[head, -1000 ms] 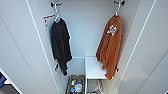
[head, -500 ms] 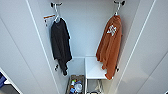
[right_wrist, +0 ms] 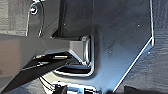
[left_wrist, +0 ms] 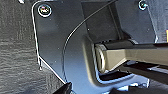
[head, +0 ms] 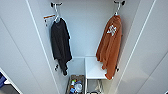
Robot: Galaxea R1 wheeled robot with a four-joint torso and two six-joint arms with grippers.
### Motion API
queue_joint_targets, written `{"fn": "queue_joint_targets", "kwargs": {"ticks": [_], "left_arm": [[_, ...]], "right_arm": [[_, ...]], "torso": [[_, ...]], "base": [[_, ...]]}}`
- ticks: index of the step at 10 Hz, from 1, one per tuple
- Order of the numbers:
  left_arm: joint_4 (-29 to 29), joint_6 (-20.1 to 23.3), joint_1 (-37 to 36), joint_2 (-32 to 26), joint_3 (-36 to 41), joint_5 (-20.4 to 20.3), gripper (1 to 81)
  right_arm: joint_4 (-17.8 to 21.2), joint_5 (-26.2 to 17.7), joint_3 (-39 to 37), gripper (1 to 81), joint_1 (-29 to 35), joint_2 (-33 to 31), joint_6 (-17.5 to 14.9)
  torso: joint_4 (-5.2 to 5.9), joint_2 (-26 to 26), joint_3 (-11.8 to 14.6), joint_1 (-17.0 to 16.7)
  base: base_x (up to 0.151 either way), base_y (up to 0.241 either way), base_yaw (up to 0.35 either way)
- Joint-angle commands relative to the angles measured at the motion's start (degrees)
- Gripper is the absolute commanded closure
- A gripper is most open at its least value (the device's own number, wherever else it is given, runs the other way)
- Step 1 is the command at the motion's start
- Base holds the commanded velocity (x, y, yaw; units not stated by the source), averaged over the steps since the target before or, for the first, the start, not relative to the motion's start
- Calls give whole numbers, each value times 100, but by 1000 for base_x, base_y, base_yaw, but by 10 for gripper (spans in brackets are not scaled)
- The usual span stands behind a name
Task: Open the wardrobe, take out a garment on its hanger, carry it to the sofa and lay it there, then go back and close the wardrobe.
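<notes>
Hanging inside the open wardrobe point(head: 140, 50), garment point(head: 110, 47) hides its hanger; gripper states untellable.

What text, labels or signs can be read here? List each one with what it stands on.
None can be read.
White printed mark on the orange shirt: too blurred to tell whether it holds letters.
Orange-edged tag on the wardrobe wall beside the black shirt: no legible words.
Items in the bin at the bottom: labels too small to read.

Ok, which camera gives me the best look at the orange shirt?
The head view: the orange shirt hangs in full at the open wardrobe's right side. Both wrist views show the robot's own dark plate and floor.
</notes>
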Motion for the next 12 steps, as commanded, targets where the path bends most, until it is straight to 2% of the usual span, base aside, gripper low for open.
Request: {"fn": "queue_joint_targets", "kwargs": {"ticks": [1,12], "left_arm": [[21,29,-144,-8,19,325,10],[13,29,-126,-17,19,316,10]], "right_arm": [[17,-277,5,10,122,39,1],[17,-259,13,10,114,39,1]], "torso": [[0,0,0,0],[0,-6,0,-7]], "base": [[0,0,0],[106,0,0]]}}
